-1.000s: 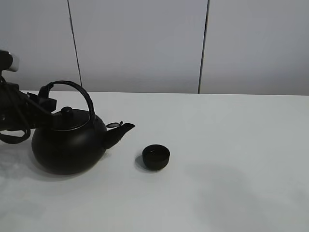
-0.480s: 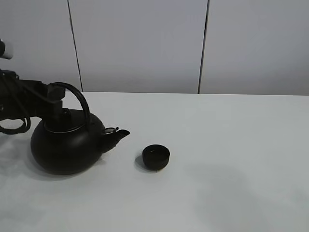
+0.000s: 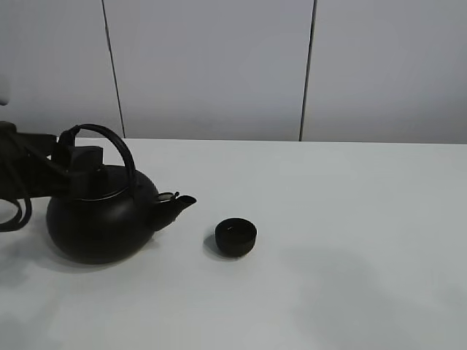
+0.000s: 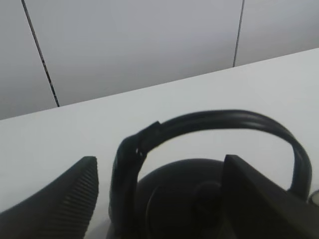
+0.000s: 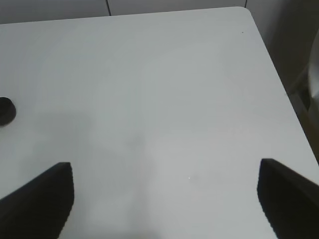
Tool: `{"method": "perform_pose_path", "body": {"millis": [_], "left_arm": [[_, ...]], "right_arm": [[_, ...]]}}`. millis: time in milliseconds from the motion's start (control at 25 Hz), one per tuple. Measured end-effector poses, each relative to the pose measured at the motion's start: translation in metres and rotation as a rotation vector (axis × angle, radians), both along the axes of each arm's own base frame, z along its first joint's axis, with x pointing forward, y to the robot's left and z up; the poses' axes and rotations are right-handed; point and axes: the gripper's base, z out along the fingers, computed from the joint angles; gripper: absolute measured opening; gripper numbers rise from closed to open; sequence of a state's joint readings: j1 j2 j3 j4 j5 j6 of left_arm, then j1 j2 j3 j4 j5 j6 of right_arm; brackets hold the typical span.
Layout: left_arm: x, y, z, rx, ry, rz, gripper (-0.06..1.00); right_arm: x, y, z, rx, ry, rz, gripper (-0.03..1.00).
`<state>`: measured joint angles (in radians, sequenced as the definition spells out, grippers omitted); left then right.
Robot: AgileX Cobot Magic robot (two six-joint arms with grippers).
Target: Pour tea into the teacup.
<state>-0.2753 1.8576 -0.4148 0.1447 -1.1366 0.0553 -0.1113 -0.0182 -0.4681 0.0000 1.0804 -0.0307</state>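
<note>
The big black kettle stands upright on the white table at the left, with its spout toward the teacup. The teacup is small, black and round, and stands a short way right of the spout. It also shows in the right wrist view. My left gripper is open at the left end of the kettle's arched handle. In the left wrist view its fingers stand wide apart and do not clamp the handle. My right gripper is open and empty over bare table.
A grey panelled wall runs behind the table. The table's right edge and far corner show in the right wrist view, with a drop beyond. Bare tabletop lies right of the teacup.
The kettle has come down from a slight tilt and now rests level, a little further left. My left gripper has let go of the handle and is still at its left end.
</note>
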Motion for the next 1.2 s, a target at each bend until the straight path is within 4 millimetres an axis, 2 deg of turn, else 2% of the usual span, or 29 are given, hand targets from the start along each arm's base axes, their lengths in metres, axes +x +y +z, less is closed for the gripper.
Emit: {"method": "perform_pose_path", "body": {"millis": [320,480,640,800,920,1040,1120,1200], "left_arm": [[-0.018,0.005,-0.007,0.016,0.053,-0.002,0.51],[-0.02,0.006,0.014,0.002,-0.016,-0.001,0.51],[-0.023,0.008,0.035,0.06,0.027,0.005,0.51],[-0.017,0.009,0.071,0.134,0.099,0.015,0.55],[-0.005,0.009,0.113,0.144,0.156,0.058,0.65],[0.014,0.011,0.163,0.151,0.197,0.122,0.68],[0.023,0.022,0.188,0.157,0.216,0.182,0.69],[0.032,0.044,0.21,0.149,0.201,0.267,0.69]], "right_arm": [[0.0,0.0,0.0,0.0,0.0,0.0,0.69],[0.0,0.0,0.0,0.0,0.0,0.0,0.69],[0.0,0.0,0.0,0.0,0.0,0.0,0.69],[0.0,0.0,0.0,0.0,0.0,0.0,0.69],[0.0,0.0,0.0,0.0,0.0,0.0,0.69],[0.0,0.0,0.0,0.0,0.0,0.0,0.69],[0.0,0.0,0.0,0.0,0.0,0.0,0.69],[0.0,0.0,0.0,0.0,0.0,0.0,0.69]]}}
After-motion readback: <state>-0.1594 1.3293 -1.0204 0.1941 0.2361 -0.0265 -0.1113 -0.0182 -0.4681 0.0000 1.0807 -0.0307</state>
